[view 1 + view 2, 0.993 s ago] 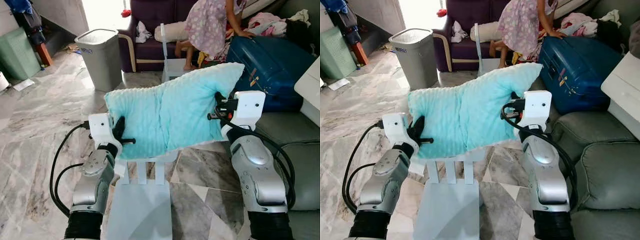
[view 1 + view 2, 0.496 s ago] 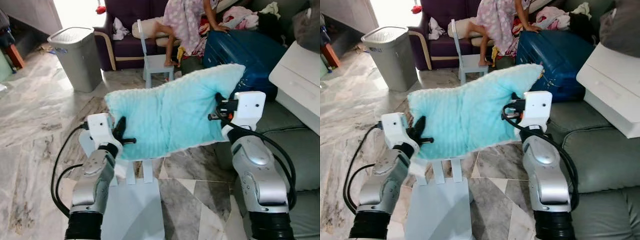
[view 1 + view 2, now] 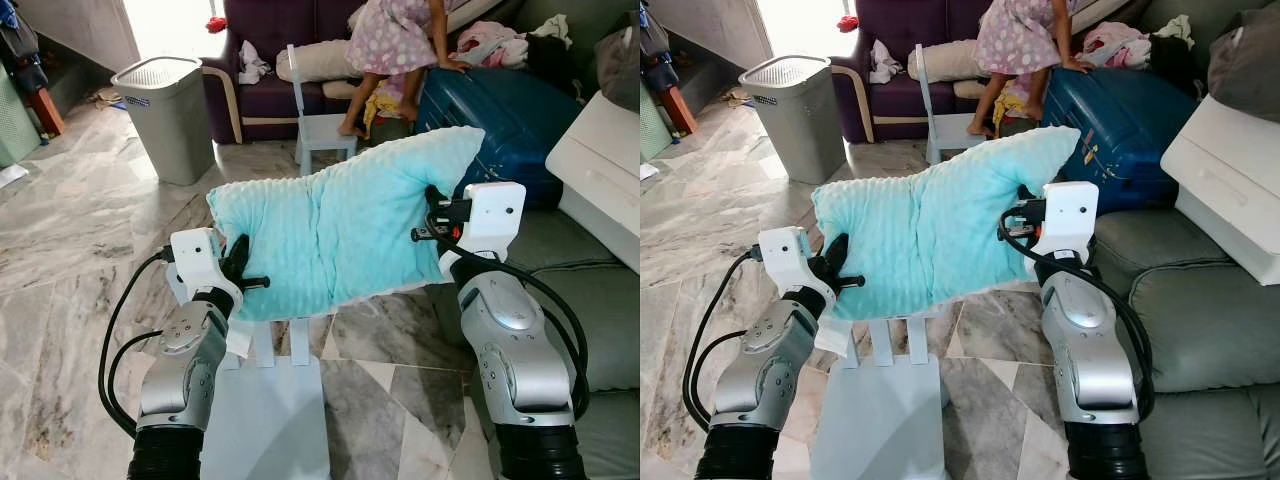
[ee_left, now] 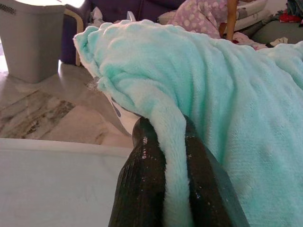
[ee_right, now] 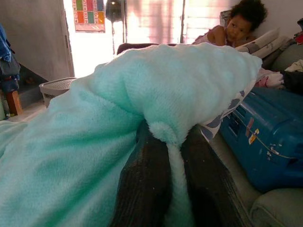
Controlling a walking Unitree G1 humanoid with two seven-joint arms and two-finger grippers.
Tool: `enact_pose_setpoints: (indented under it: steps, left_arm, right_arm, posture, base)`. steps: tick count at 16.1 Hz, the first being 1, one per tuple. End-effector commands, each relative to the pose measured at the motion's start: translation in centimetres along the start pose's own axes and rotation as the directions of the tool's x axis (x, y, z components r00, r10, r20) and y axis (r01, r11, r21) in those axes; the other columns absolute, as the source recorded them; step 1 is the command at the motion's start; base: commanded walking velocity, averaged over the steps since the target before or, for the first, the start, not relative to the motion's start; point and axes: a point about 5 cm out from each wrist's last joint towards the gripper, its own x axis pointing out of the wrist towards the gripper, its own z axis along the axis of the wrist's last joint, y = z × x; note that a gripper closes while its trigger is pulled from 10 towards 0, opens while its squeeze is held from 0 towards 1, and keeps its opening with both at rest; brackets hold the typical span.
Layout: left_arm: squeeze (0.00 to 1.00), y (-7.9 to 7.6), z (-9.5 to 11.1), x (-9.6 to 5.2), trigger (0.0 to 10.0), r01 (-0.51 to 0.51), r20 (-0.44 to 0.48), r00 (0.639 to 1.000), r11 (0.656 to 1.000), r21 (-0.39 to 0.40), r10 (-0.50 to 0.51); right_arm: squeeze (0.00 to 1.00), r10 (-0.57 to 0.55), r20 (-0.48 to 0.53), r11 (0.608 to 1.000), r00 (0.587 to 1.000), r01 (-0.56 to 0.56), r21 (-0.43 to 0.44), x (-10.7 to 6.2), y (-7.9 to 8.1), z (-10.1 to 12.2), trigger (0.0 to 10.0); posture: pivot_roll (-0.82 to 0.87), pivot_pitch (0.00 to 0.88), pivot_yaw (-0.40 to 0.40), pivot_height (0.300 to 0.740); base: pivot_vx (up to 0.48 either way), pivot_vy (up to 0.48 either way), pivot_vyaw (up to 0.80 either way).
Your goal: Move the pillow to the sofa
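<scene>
We are holding the pillow [image 3: 340, 235] in the air between our two arms, above the marble floor [image 3: 80, 230] and over the back of a small pale blue chair [image 3: 275, 400] standing directly below it. The pillow is turquoise and fluffy, stretched sideways, with its right corner raised higher than its left.

The left tool [image 3: 243, 272] is clenching the pillow's lower left edge; in the left wrist view a fold of the fabric is pinched between the two black fingers [image 4: 142, 189]. The right tool [image 3: 432, 222] is grasping the pillow's right edge below the raised corner; in the right wrist view the seam is squeezed between its fingers [image 5: 147, 189].

Relative to the pillow:
- The grey-green sofa [image 3: 1200, 310] is lying just to the right, and the pillow is not touching it.
- A white box [image 3: 1230, 180] is resting on the sofa, to the right of the pillow.
- A blue suitcase [image 3: 510, 110] is sitting behind the pillow's raised corner.
- A person in a dotted dress [image 3: 395, 40] is leaning on the suitcase, farther behind the pillow.
- A second small chair [image 3: 320, 120] is standing behind the pillow, in front of a purple armchair [image 3: 270, 60].
- A grey laundry basket [image 3: 165, 115] is standing behind and to the left.
</scene>
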Motion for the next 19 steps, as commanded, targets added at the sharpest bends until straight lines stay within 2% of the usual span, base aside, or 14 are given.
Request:
enact_pose_setpoints:
  steps: [1, 10, 19]
  left_arm:
    - [0.0, -0.36, 0.57, -0.05, 10.0, 0.023, 0.02, 1.0, 1.0, 0.005, -0.023]
    - [0.0, -0.48, 0.63, -0.07, 10.0, 0.036, 0.024, 0.999, 0.999, 0.003, -0.036]
    - [0.0, -0.71, 0.62, -0.04, 10.0, 0.048, 0.028, 0.998, 0.998, 0.041, -0.05]
  right_arm:
    - [0.0, 0.022, 0.03, 1.0, 0.999, -0.022, -0.001, -0.05, 0.39, 0.77, 10.0]
    - [0.0, 0.017, 0.023, 1.0, 1.0, -0.017, -0.001, -0.01, 0.33, 0.73, 10.0]
    - [0.0, 0.019, 0.014, 1.0, 1.0, -0.019, 0.004, 0.0, 0.34, 0.66, 10.0]
  posture:
    - [-0.22, 0.0, 0.017, 0.74]
    - [-0.22, 0.0, 0.02, 0.74]
    - [-0.22, 0.0, 0.02, 0.74]
  base:
    - [0.0, 0.0, 0.0]
    - [0.0, 0.0, -0.05]
    - [0.0, 0.0, -0.8]
